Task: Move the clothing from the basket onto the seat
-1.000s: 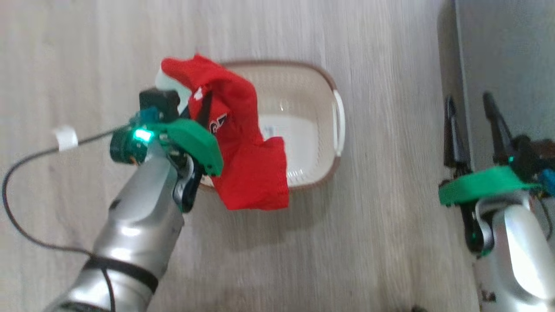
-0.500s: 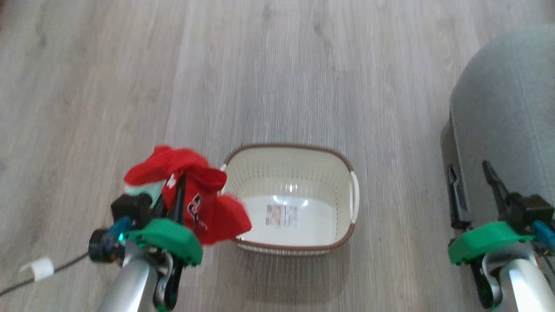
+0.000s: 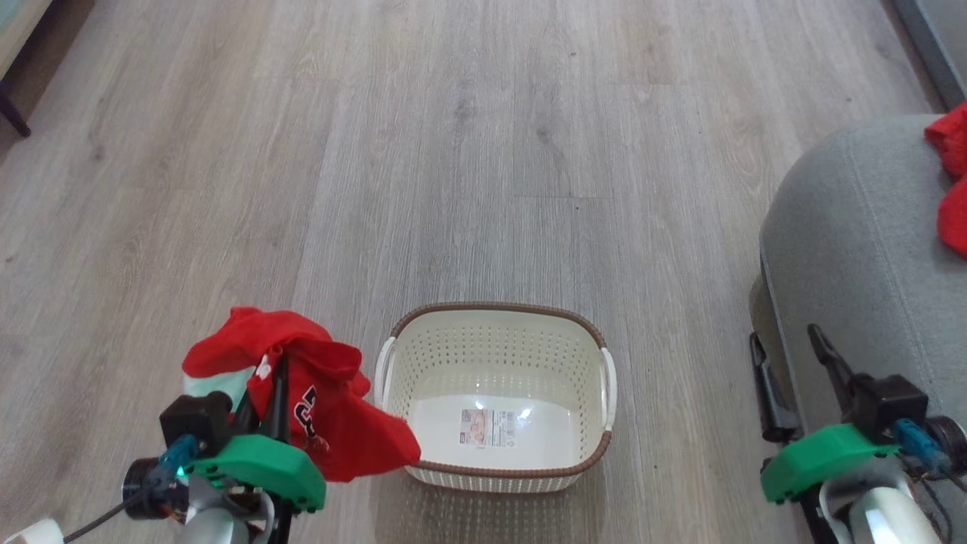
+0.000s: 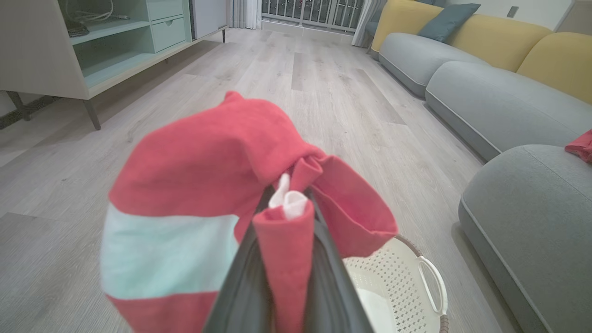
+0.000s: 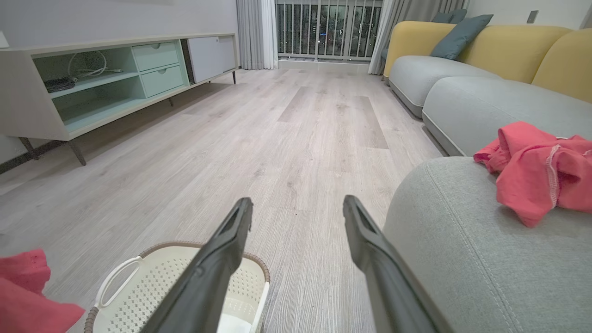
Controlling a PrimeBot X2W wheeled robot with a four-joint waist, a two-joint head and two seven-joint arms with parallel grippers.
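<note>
Now the head camera looks further up the room than a second ago, so more of the wooden floor (image 3: 453, 151) shows, and the grey sofa seat cushion (image 3: 846, 249) fills more of the right side, with a second red garment (image 5: 536, 171) lying on it. Measured against the basket (image 3: 491, 308), one thing has truly changed. A second ago the red shirt (image 3: 340, 438) hung across the basket's left half. It now hangs to the left of the basket, with only its lowest fold overlapping the rim's near left corner.

The left arm rises from the lower left of the head view, fingers pointing up the view. The left hand (image 4: 287, 203) is clenched on a bunched fold of the shirt. The rest of the shirt drapes over and around the fingertips, showing a pale band and dark lettering. The right hand (image 5: 297, 202) sits at the lower right, just beside the front edge of the seat cushion. Its fingers are spread wide and hold nothing.

By count there are two red garments, one gripped and one on the seat. There is one cream perforated basket with two white handles and one printed label (image 3: 487, 428) on its bottom. Both hands are in view.
</note>
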